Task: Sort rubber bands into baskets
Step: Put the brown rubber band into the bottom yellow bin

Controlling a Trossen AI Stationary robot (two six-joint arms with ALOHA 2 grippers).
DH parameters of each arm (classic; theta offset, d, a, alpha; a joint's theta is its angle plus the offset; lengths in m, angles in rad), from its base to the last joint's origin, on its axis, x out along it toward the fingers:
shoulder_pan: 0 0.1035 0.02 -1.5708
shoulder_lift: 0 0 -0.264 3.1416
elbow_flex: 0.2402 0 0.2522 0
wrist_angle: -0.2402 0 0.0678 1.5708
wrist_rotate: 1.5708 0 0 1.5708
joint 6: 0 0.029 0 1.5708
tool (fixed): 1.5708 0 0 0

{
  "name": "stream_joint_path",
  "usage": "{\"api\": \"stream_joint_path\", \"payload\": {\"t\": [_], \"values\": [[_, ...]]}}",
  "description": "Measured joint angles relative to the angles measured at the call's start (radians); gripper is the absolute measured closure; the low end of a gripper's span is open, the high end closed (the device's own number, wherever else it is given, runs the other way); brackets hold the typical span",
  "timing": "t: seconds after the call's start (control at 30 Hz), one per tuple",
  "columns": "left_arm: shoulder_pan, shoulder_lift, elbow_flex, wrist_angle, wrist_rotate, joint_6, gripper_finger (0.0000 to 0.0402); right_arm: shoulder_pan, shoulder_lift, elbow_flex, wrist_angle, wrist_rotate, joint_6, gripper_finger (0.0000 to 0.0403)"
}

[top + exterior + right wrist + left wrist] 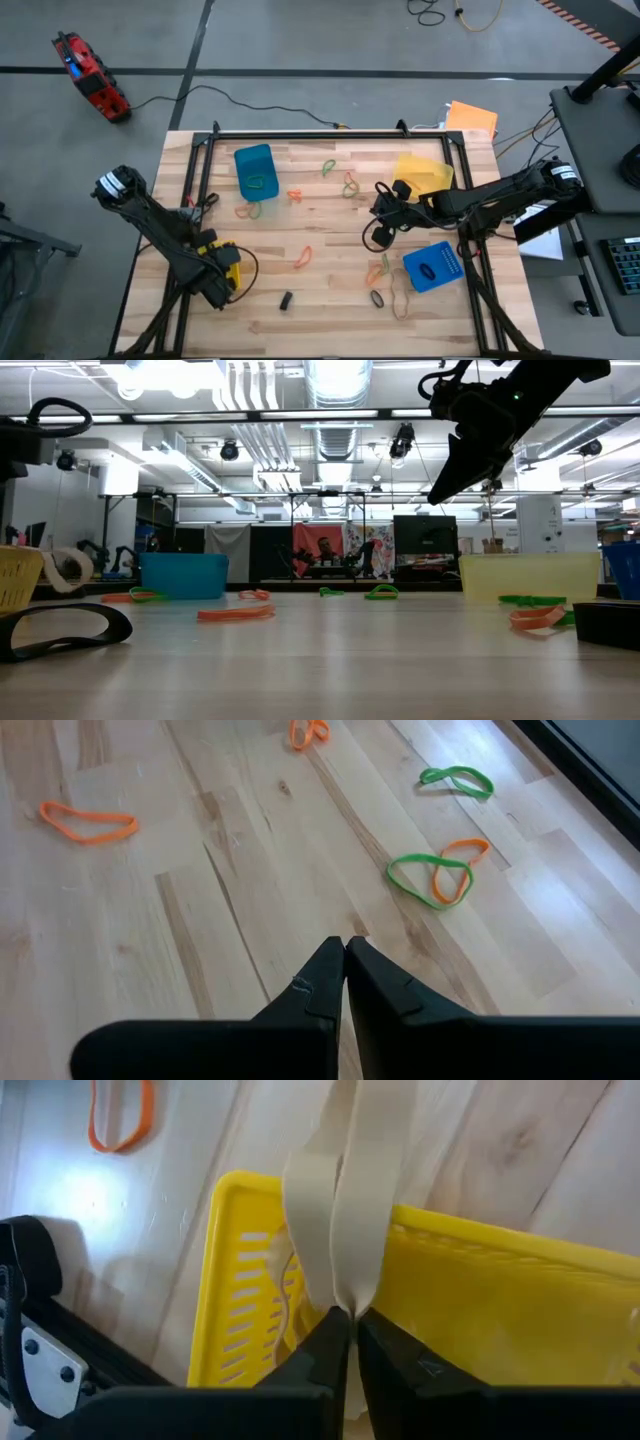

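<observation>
My left gripper (228, 272) (350, 1315) is at the near left, over a yellow basket (233, 262) (240, 1280), and is shut on a wide tan rubber band (350, 1190). My right gripper (380, 216) (343, 945) hangs shut above the bare wood right of centre, with nothing between its fingers. The other baskets stand on their bases: a blue one (255, 170) far left, a yellow one (425, 172) far right, a blue one (432, 265) near right. Green and orange rubber bands (435, 875) lie flat on the table. My left gripper pinches one end of the tan band (347, 1295) between its two fingertips, with the loop's two strands pressed together. The fingers come steeply from above. The band reaches away from them across the basket's rim (300, 1190). Its far end lies outside the view.
Loose bands lie across the middle of the table: orange (303, 257), green (329, 167) and a black one (378, 297). Another black band (286, 300) sits near the front edge. A flat orange sheet (470, 118) lies past the far right corner. A black frame (330, 133) borders the table.
</observation>
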Motion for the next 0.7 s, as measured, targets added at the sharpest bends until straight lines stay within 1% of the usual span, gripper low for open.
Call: {"api": "stream_joint_path", "payload": {"t": [0.17,0.5,0.63,0.7], "values": [[-0.007,-0.036,0.000,-0.011,0.004,-0.012,0.0400,0.000,0.000,0.000,0.000,0.000,0.000,0.0393],[-0.068,-0.150,0.026,-0.146,0.003,-0.133,0.0401,0.000,0.000,0.000,0.000,0.000,0.000,0.0393],[-0.094,-0.182,0.061,-0.191,0.007,-0.154,0.0401,0.000,0.000,0.000,0.000,0.000,0.000,0.0393],[-0.103,-0.188,0.093,-0.223,0.036,-0.155,0.0401,0.000,0.000,0.000,0.000,0.000,0.000,0.0393]]}}
